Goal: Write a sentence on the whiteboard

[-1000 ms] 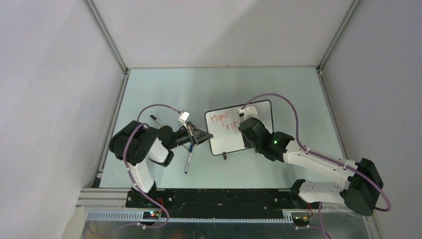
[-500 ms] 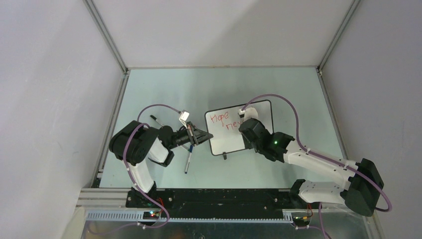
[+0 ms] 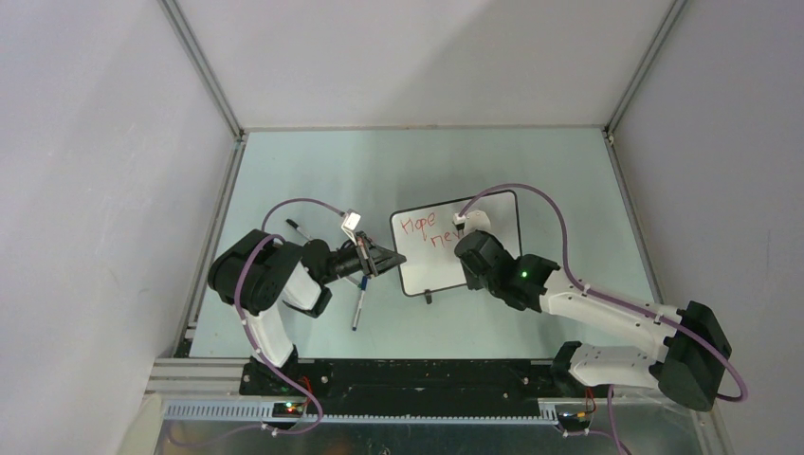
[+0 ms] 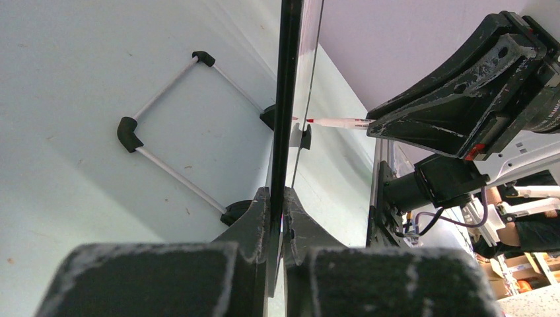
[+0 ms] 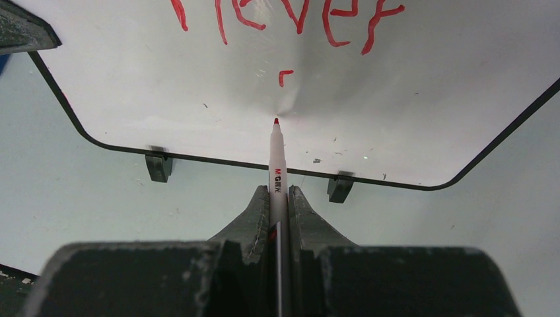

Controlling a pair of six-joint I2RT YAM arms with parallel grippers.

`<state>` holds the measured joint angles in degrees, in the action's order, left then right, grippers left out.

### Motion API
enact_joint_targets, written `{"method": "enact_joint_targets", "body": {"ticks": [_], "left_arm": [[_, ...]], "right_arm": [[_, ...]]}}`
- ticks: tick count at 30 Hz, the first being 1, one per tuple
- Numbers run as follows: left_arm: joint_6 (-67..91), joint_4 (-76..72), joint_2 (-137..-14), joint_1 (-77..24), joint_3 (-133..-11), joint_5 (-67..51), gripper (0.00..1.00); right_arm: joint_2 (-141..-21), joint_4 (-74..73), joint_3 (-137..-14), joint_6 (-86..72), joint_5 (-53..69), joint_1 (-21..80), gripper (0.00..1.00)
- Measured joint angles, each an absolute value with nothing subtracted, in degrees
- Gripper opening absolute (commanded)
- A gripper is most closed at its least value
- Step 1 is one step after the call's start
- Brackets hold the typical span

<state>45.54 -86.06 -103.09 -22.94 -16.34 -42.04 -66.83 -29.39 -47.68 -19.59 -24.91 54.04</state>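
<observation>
Red marker (image 5: 277,155) is pinched tight in the right hand (image 5: 277,193). Its barrel runs straight out along the hand's axis, aimed at the face of the whiteboard (image 5: 152,86), low down near the bottom frame. The tip is at the surface or just off it; cannot tell contact. The sentence (image 5: 298,16) reads "Hope" up top in the overhead view, with "never" stepped below it. A tiny red stroke (image 5: 284,76) sits just above the tip, likely the start of the third word. Bare white lies to the right of that stroke, so I'd judge the next strokes run rightward from there. Left hand (image 4: 277,198) is closed on the board's left edge, bracing it on its feet (image 5: 158,166) on the counter (image 3: 313,161). Right arm writes; left only steadies.
</observation>
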Motion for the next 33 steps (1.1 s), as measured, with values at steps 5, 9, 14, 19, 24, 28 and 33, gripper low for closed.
{"method": "enact_joint_targets", "body": {"ticks": [5, 9, 14, 19, 24, 28, 33], "left_arm": [[45.5, -86.1, -103.1, -22.9, -16.3, -42.0, 0.0], [45.6, -86.1, -103.1, -23.0, -16.3, -42.0, 0.0], [45.5, -86.1, -103.1, -23.0, -16.3, -42.0, 0.0], [45.5, -86.1, -103.1, -23.0, -16.3, -42.0, 0.0], [45.5, -86.1, -103.1, -23.0, -16.3, -42.0, 0.0], [45.5, -86.1, -103.1, -23.0, -16.3, -42.0, 0.0], [45.5, -86.1, -103.1, -23.0, -16.3, -42.0, 0.0]], "right_arm": [[-66.7, -29.2, -47.7, -19.5, -24.9, 54.1, 0.0], [-66.4, -28.7, -47.7, -19.4, -24.9, 53.6, 0.0], [-66.3, -28.6, -48.0, -18.7, -24.9, 52.8, 0.0], [-66.7, -28.2, -49.5, -18.0, -24.9, 52.0, 0.0], [-67.5, -27.8, -49.8, -17.7, -24.6, 51.6, 0.0], [-68.0, -27.7, -50.2, -17.5, -24.4, 51.5, 0.0], [-68.1, -27.4, -50.5, -17.3, -24.2, 51.3, 0.0]]}}
